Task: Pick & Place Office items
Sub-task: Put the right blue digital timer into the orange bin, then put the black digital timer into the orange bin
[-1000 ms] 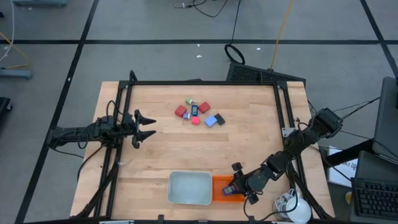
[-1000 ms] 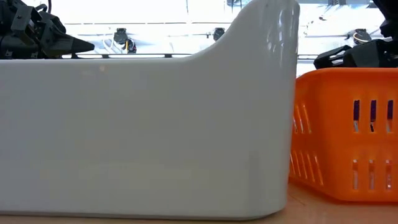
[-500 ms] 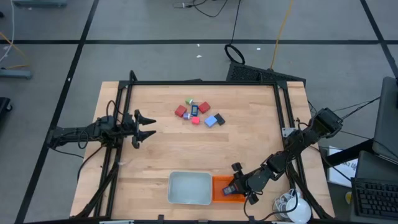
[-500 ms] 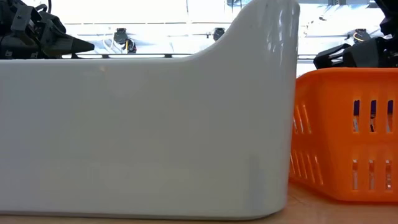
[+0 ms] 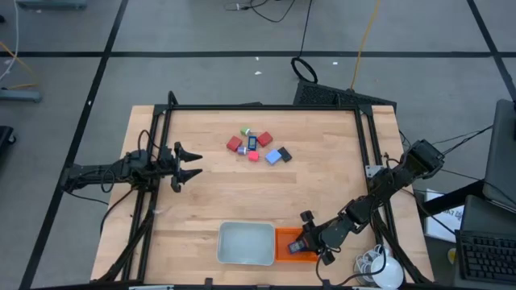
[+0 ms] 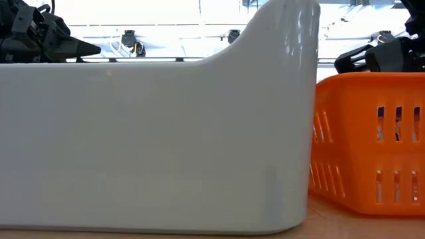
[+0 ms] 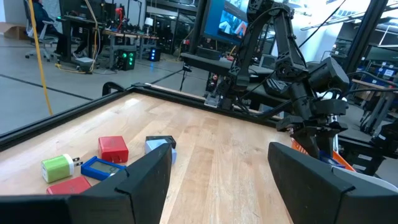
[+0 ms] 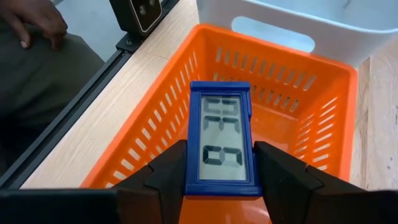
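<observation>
My right gripper [image 8: 221,163] hangs over the orange mesh basket [image 8: 283,93] at the table's near edge, shut on a blue-framed piece with a grey display [image 8: 221,144]. In the high view this gripper [image 5: 304,242] is above the basket [image 5: 284,246]. The other office items [image 5: 258,147], red, green, pink and blue blocks, lie in a cluster on the far middle of the table. They also show in the left wrist view [image 7: 102,165]. My left gripper [image 5: 196,163] waits open at the table's left side, pointing right. My right gripper pinches the blue-framed display piece by its two long side edges [image 8: 188,163], one finger [image 8: 163,173] on each side. The display faces the wrist camera. The piece is lifted clear, above the inside of the orange basket.
A grey tray [image 5: 246,243] stands against the basket's left side; in the low view its wall [image 6: 159,133] fills most of the picture beside the basket [image 6: 368,139]. A black frame [image 5: 258,107] rims the table. A person's hand [image 8: 37,18] shows beyond the near edge.
</observation>
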Robot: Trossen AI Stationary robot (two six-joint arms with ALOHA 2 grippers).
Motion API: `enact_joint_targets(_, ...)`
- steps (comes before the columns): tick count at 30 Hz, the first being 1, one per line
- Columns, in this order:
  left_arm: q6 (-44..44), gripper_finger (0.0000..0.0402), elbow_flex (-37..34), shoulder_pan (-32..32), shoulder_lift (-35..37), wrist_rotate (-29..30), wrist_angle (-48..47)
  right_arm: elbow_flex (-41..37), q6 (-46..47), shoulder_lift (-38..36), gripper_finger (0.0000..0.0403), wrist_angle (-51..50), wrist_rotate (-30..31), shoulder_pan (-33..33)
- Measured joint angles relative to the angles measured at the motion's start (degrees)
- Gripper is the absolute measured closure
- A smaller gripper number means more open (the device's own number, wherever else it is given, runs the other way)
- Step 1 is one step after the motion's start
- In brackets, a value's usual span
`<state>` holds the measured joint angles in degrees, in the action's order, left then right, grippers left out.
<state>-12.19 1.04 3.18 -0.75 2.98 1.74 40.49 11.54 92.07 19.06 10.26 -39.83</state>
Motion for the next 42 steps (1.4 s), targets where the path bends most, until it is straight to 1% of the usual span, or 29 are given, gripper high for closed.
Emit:
enact_joint_targets(10, 0.00, 0.0131, 0.00, 0.01, 0.00, 0.00, 0.00, 0.00, 1.30, 0.00, 0.0177, 0.01, 0.12, 0.00)
enact_joint_targets(15, 0.00, 0.0131, 0.00, 0.02, 0.00, 0.00, 0.01, 0.00, 1.30, 0.00, 0.0162, 0.00, 0.15, 0.00)
enact_joint_targets(24, -0.01, 0.0131, 0.00, 0.01, 0.02, 0.00, 0.00, 0.00, 1.28, -0.04, 0.0168, 0.02, 0.15, 0.00)
enact_joint_targets(35, 0.00, 0.0131, 0.00, 0.02, 0.01, 0.00, 0.01, 0.00, 0.47, -0.29, 0.0171, 3.31, 0.17, 0.00)
enact_joint_targets(42, -0.01, 0.0131, 0.00, 0.02, 0.00, -0.02, 0.00, -0.02, -0.31, -4.40, 0.0177, 2.82, 0.17, 0.13)
